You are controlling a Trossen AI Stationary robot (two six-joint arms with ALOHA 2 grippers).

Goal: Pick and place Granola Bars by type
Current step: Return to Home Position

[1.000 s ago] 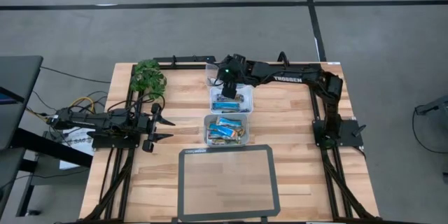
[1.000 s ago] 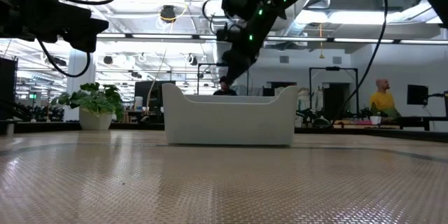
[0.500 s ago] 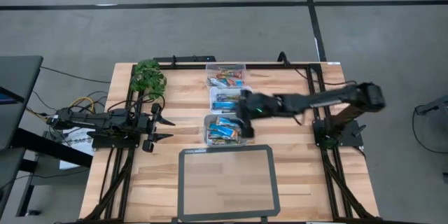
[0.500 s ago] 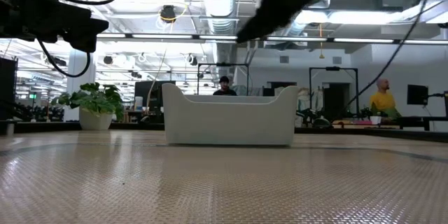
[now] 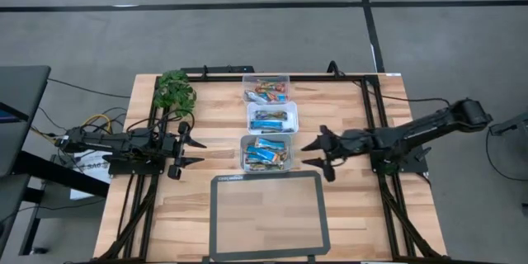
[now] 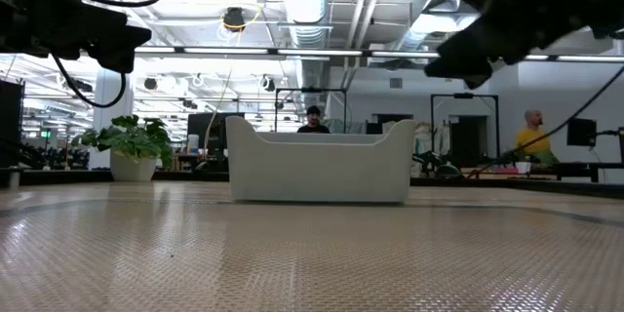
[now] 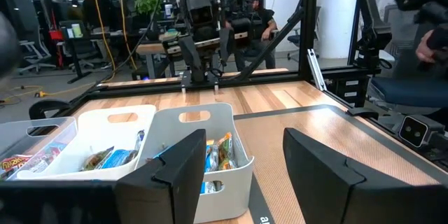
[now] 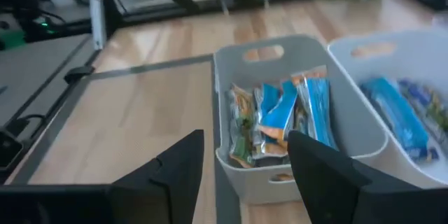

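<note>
Three bins stand in a row down the table's middle. The far clear bin [image 5: 266,91] holds multicoloured bars, the middle white bin [image 5: 273,118] blue bars, and the near white bin [image 5: 266,153] mixed blue and tan bars [image 8: 280,115]. My right gripper [image 5: 305,155] hangs open just right of the near bin, pointing at it, and holds nothing [image 8: 245,175]. My left gripper [image 5: 200,152] waits open left of the same bin [image 7: 245,175].
A dark-framed mat [image 5: 266,214] lies at the near edge, in front of the bins. A green plant [image 5: 174,91] stands at the far left corner. Bare wood lies between each gripper and the bins. People show in the room beyond the table in the low view.
My right arm has swung from above the far and middle bins to the near bin's right side. It has then drawn back to the right and now points at that bin from the right. The left arm has kept still.
</note>
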